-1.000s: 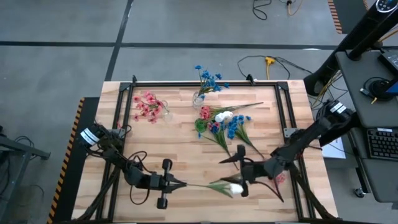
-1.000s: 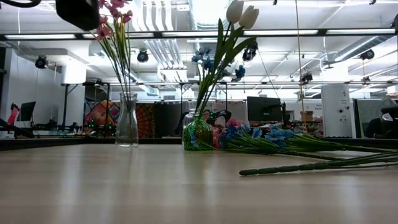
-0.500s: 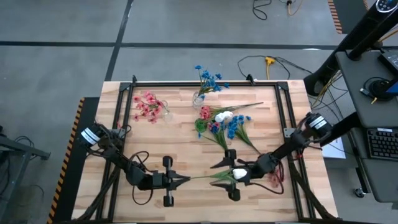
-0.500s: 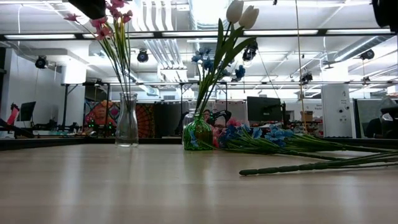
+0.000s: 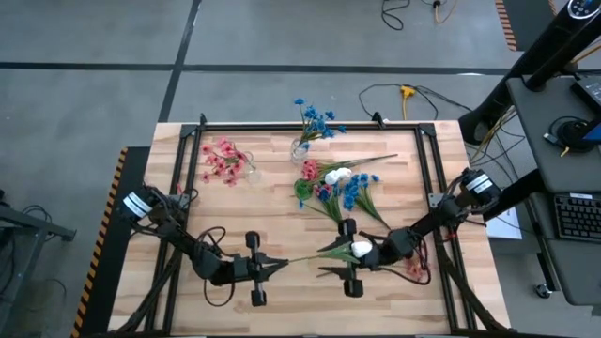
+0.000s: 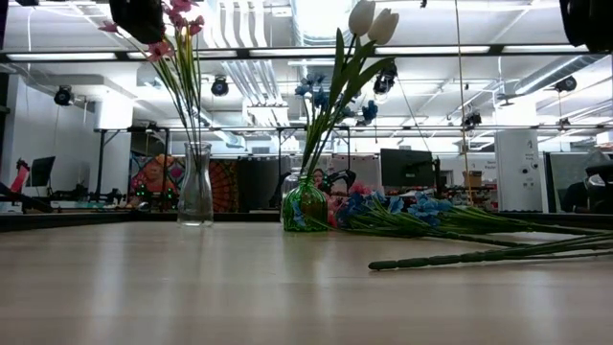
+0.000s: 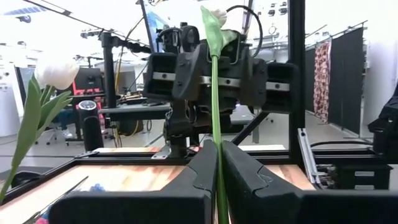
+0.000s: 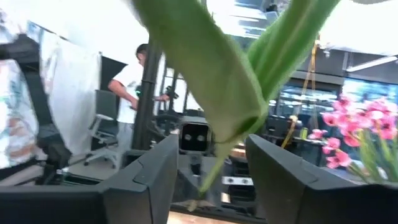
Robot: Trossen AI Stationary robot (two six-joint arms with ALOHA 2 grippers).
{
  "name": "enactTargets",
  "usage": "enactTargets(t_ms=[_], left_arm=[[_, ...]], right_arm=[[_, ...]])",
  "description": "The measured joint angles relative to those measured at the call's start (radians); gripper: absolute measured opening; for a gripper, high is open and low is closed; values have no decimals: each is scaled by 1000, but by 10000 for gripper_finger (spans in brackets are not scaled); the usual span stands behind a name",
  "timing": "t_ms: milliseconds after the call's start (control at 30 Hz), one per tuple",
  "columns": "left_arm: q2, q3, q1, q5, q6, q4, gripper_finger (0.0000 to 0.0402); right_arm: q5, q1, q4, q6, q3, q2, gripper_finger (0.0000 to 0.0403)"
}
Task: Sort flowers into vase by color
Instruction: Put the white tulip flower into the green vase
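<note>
Flowers concern us first at the near edge of the desk (image 5: 235,216), where a white flower (image 5: 359,249) with a long green stem hangs between our two arms. Our left claw (image 5: 280,266) is clenched on the stem's end; in the left wrist view the stem runs up between the closed fingers (image 7: 205,168). Our right claw (image 5: 340,260) sits at the blossom end with its fingers partly open, the leaves lying between them, and we cannot tell whether they touch.

Behind the arms, a loose pile of flowers (image 5: 338,188) in pink and blue lies on the desk near its middle. Farther back, a clear vase (image 6: 195,187) holds pink flowers (image 5: 222,158) on the left side, and another clear vase (image 6: 305,206) holds blue flowers (image 5: 315,119) near the far edge. In the low view, white blooms (image 6: 372,19) rise above a green vase.
</note>
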Motion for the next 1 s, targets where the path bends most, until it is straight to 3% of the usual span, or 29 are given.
enactTargets(t_ms=[167, 433, 533, 767, 1000], left_arm=[[0, -3, 22, 0, 0, -5, 0], [0, -4, 27, -1, -1, -27, 0], [0, -4, 28, -44, -16, -27, 9], [0, -10, 28, -57, -52, -55, 105], [-1, -24, 28, -165, -110, -171, 209]], right_arm=[[8, -11, 0, 21, 0, 0, 138], [8, -19, 0, 34, 0, 0, 36], [8, -19, -5, 34, 0, 0, 17], [47, -18, -80, 71, 0, -28, 15], [184, -20, -449, 150, 0, -197, 14]])
